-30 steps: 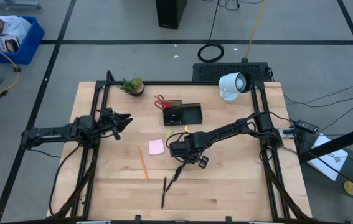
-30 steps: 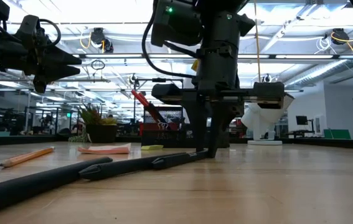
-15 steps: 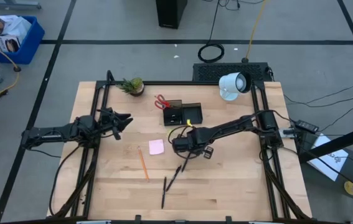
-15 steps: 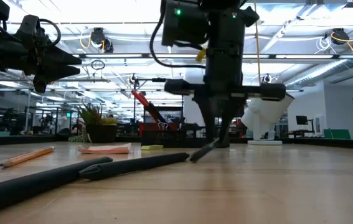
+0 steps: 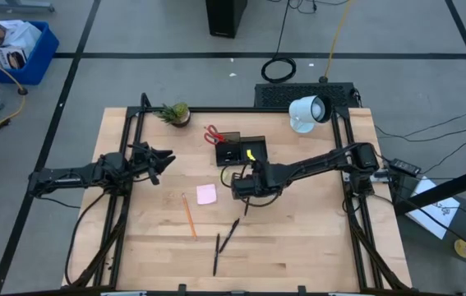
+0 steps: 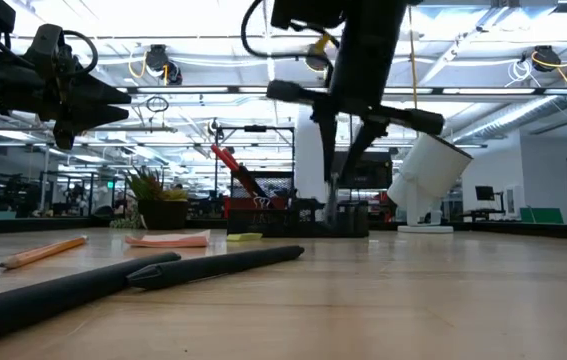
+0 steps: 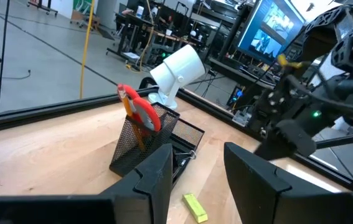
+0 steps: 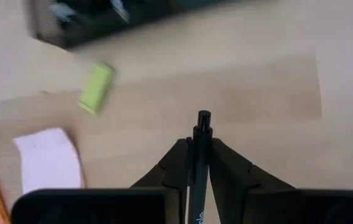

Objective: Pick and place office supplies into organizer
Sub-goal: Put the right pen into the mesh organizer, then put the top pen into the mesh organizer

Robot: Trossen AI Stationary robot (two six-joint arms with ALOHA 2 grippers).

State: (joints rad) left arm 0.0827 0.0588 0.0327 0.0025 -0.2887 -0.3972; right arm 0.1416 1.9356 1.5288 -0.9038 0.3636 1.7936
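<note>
My right gripper (image 5: 249, 191) is shut on a black pen (image 8: 202, 134) and hangs over the middle of the table, near the black organizer (image 5: 241, 150). Red-handled scissors (image 5: 213, 134) stand in the organizer's cup. Two more black pens (image 5: 231, 233) (image 5: 216, 253), an orange pencil (image 5: 189, 215), a pink sticky-note pad (image 5: 206, 194) and a yellow-green piece (image 8: 96, 87) lie flat on the wood. My left gripper (image 5: 167, 158) waits open above the table's left side. My right gripper pinches the pen's barrel (image 8: 200, 163) between its two fingers, and the pen lies along them. Its free end (image 8: 203, 116) sticks out past the fingertips. The fingers slant steeply down from above. The pen (image 6: 334, 190) hangs nearly upright, clear of the table.
A white round lamp (image 5: 306, 113) stands at the far right and a small potted plant (image 5: 175, 113) at the far left. Bare wood lies right of the organizer and along the table's right half.
My right gripper has risen and gone toward the organizer at the far edge, rolling its wrist as it went. The pen, whose far end lay on the table a second ago, is now lifted clear and has swung from a low slant to nearly upright.
</note>
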